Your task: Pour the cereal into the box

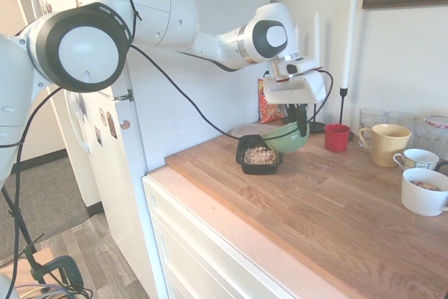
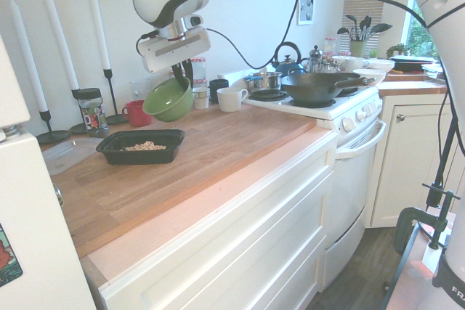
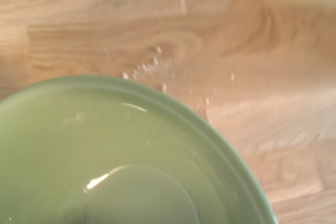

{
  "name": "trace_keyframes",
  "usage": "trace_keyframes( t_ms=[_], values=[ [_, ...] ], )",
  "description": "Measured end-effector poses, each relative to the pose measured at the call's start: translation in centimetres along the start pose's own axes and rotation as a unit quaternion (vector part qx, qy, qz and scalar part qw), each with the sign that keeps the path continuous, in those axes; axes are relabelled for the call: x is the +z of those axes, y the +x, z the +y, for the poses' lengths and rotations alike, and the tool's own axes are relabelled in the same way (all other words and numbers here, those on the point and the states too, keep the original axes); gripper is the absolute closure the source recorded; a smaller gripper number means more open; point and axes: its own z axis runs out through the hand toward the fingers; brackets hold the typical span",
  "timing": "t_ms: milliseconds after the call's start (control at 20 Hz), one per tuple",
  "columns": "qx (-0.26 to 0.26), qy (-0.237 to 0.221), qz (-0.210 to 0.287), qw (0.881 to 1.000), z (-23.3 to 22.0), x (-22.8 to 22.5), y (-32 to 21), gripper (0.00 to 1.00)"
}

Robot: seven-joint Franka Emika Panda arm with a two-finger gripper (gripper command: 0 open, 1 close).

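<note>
The black box [image 1: 259,155] [image 2: 142,146] sits on the wooden counter near the fridge side, with the beige cereal [image 1: 260,154] [image 2: 147,146] heaped inside it. My gripper [image 1: 302,125] [image 2: 183,79] is shut on the rim of a green bowl [image 1: 285,137] [image 2: 169,99], which hangs slightly tilted above the counter just beside the box, toward the mugs. The wrist view looks into the green bowl [image 3: 115,161]; its inside holds only a few specks. Small crumbs [image 3: 152,66] lie on the wood beyond its rim.
Behind the box stand white candles [image 1: 348,33], a spice jar [image 2: 91,112], a snack packet [image 1: 269,105] and a red cup [image 1: 337,137]. A yellow mug [image 1: 384,143], white mugs [image 1: 423,190] and glasses line the right. A clear lid [image 2: 69,153] lies by the box. A stove [image 2: 320,99] adjoins.
</note>
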Motion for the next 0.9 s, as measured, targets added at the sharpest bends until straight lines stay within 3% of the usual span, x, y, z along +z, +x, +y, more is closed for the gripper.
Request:
trace_keyframes(
  t_ms=[150, 350, 900],
  values=[
    [0.023, 0.049, -0.069, 0.996, 4.5, 1.9, 3.4, 1.00],
    [0.044, 0.114, -0.145, 0.982, 8.4, 5.4, 5.6, 1.00],
    [0.085, 0.121, -0.171, 0.974, 14.7, 12.1, 11.7, 1.00]
  ],
)
